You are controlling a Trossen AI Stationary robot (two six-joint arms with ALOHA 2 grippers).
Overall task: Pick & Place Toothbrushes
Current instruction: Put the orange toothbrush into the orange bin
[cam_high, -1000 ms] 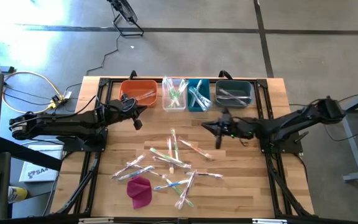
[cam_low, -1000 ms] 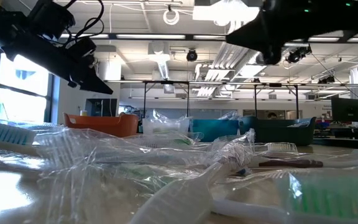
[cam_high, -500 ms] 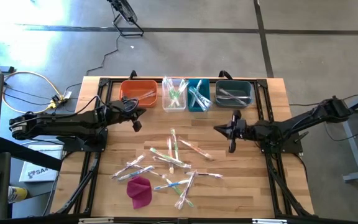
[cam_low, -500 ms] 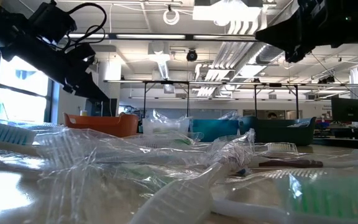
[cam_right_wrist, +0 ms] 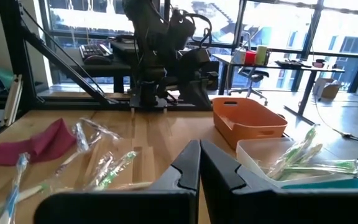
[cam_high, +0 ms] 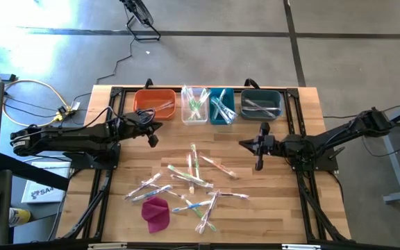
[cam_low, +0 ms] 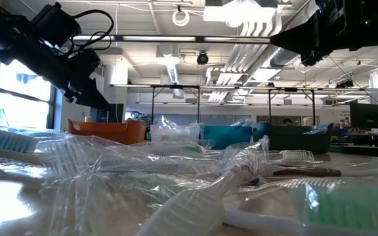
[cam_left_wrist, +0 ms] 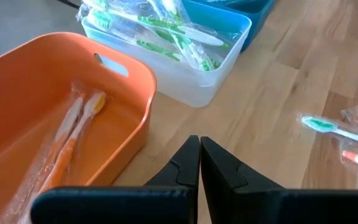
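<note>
Toothbrushes [cam_high: 189, 182] lie scattered in clear wrappers on the middle of the wooden surface [cam_high: 269, 208], in front of both arms and apart from them. More fill the four bins along the far edge: orange bin [cam_high: 154, 104], clear bin [cam_high: 194, 105], blue bin [cam_high: 222, 106], grey bin [cam_high: 261, 104]. Left end effector [cam_high: 153, 137], fingers together and empty, hovers just in front of the orange bin. Right end effector [cam_high: 259, 164], fingers together and empty, hangs right of the scattered pile. A magenta cloth [cam_high: 155, 213] lies at the pile's near left.
</note>
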